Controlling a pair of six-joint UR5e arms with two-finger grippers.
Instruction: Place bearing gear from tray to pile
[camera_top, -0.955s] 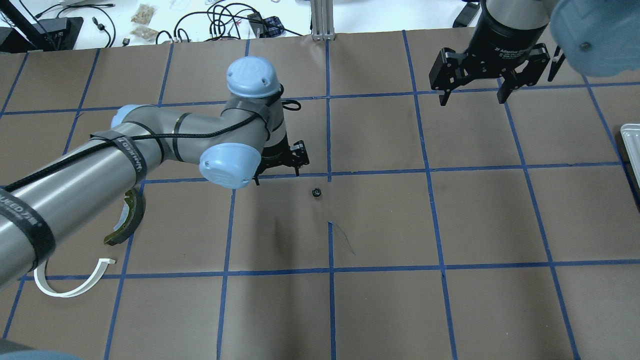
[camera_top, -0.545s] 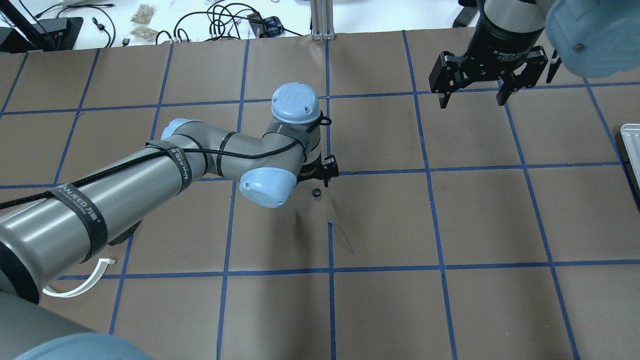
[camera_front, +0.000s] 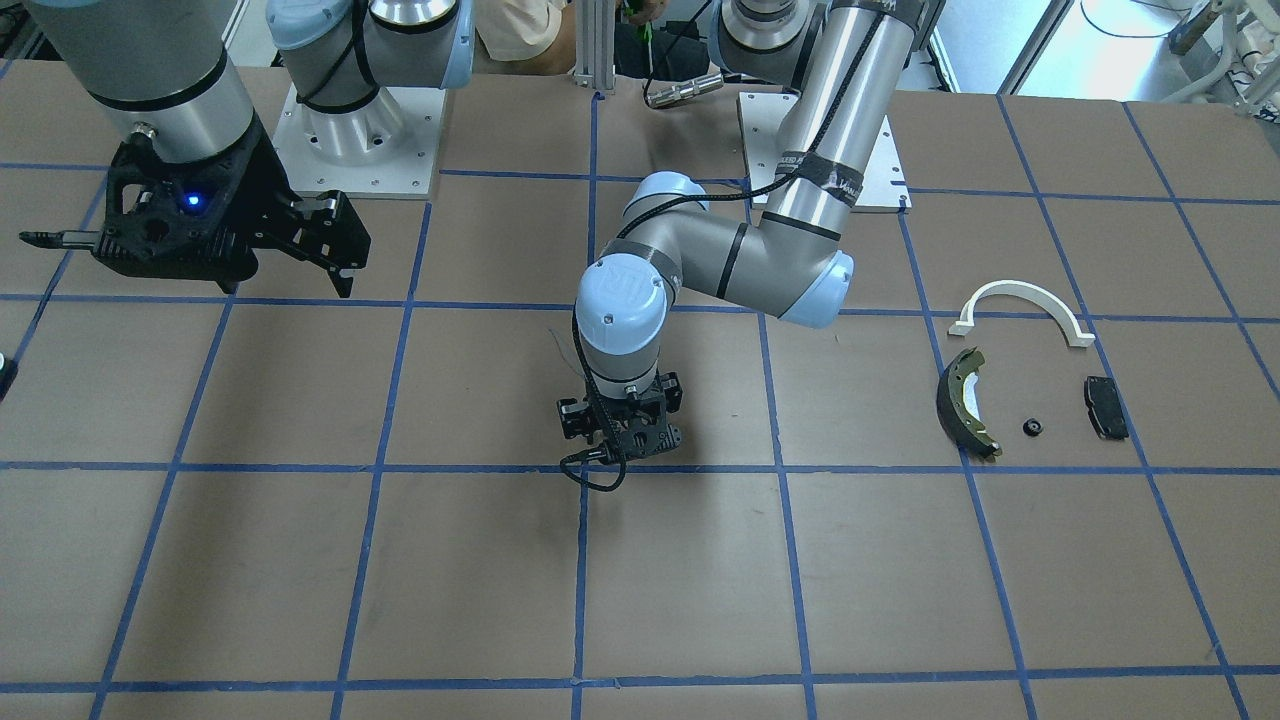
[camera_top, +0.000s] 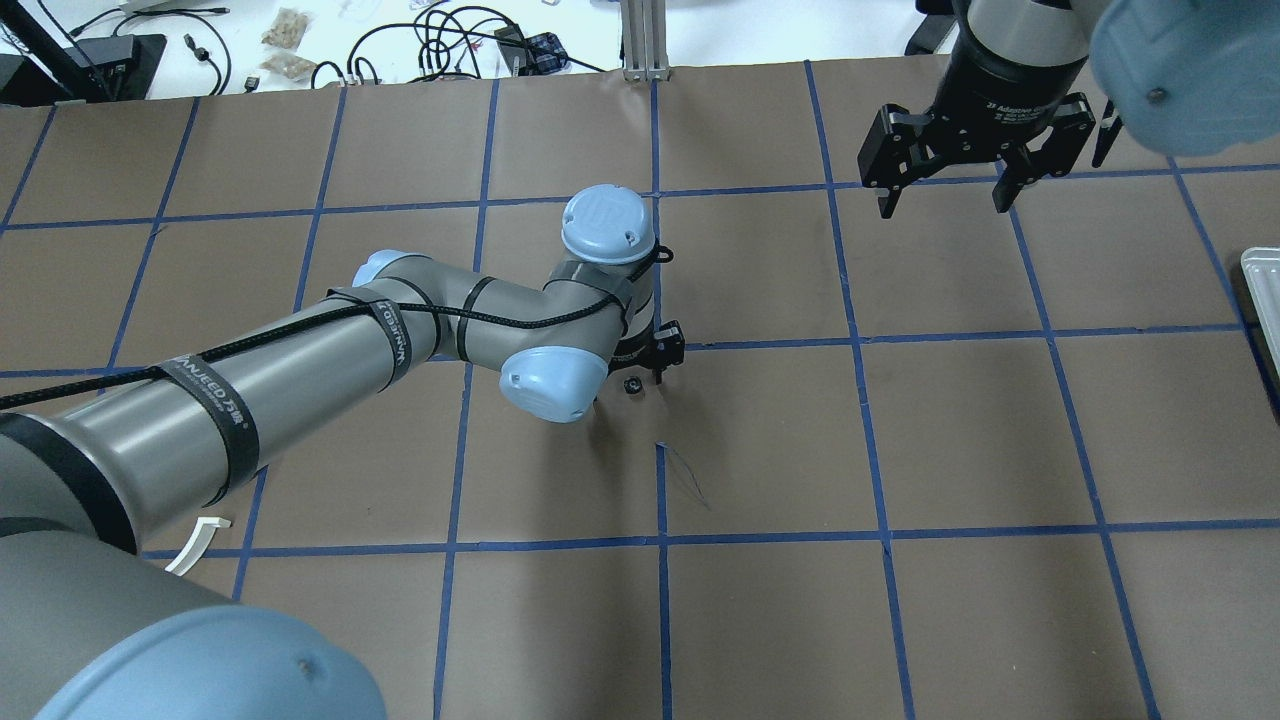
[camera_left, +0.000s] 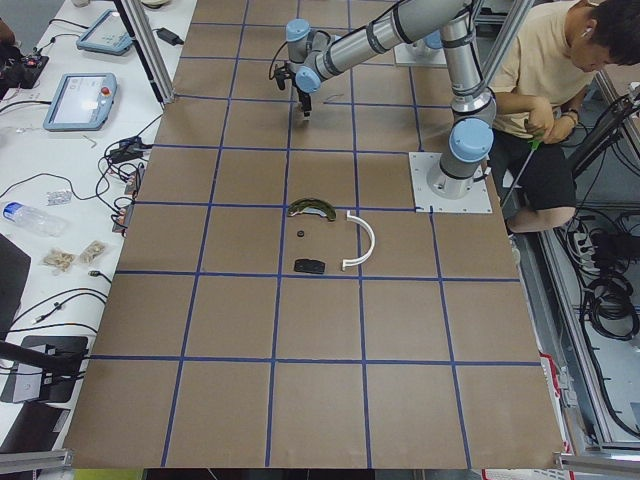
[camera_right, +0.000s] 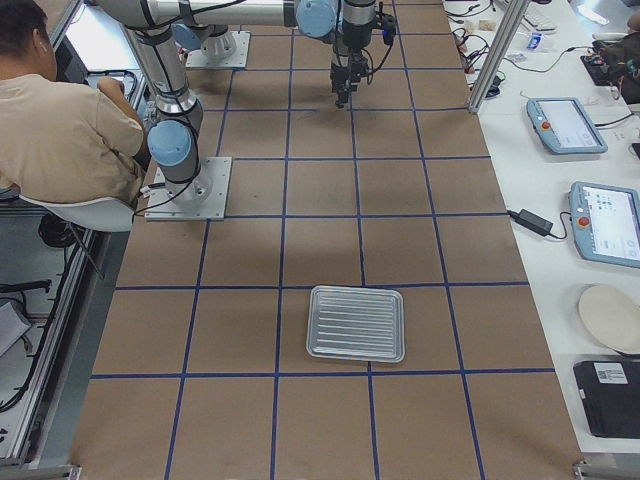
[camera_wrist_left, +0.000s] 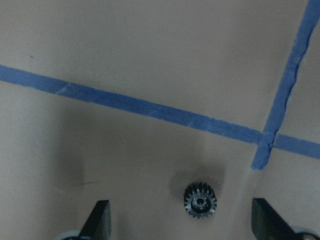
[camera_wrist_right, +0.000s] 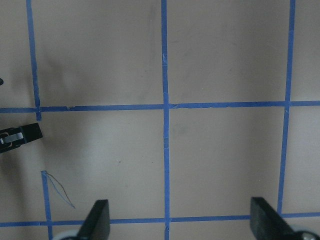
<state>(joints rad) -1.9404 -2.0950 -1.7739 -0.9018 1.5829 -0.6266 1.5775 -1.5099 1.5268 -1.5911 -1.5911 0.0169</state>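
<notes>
The bearing gear (camera_top: 632, 385), small, black and toothed, lies on the brown table paper near the centre, by a blue tape crossing. My left gripper (camera_top: 648, 362) is open and hangs just above it. In the left wrist view the gear (camera_wrist_left: 200, 200) sits between the two fingers (camera_wrist_left: 99, 220), a little right of centre and untouched. The pile lies at the table's left end: a white arch (camera_front: 1020, 308), a dark brake shoe (camera_front: 966, 400), a black pad (camera_front: 1105, 407) and a small black part (camera_front: 1033, 428). My right gripper (camera_top: 940, 195) is open and empty, held high at the far right.
A ribbed metal tray (camera_right: 356, 323) sits at the table's right end; only its edge (camera_top: 1262, 300) shows in the overhead view. My left arm covers most of the pile there, leaving one tip of the white arch (camera_top: 197, 545). An operator sits behind the robot bases.
My left arm has swung right and come down over the gear, which has not moved. It now hides the brake shoe in the overhead view. The right gripper has barely moved.
</notes>
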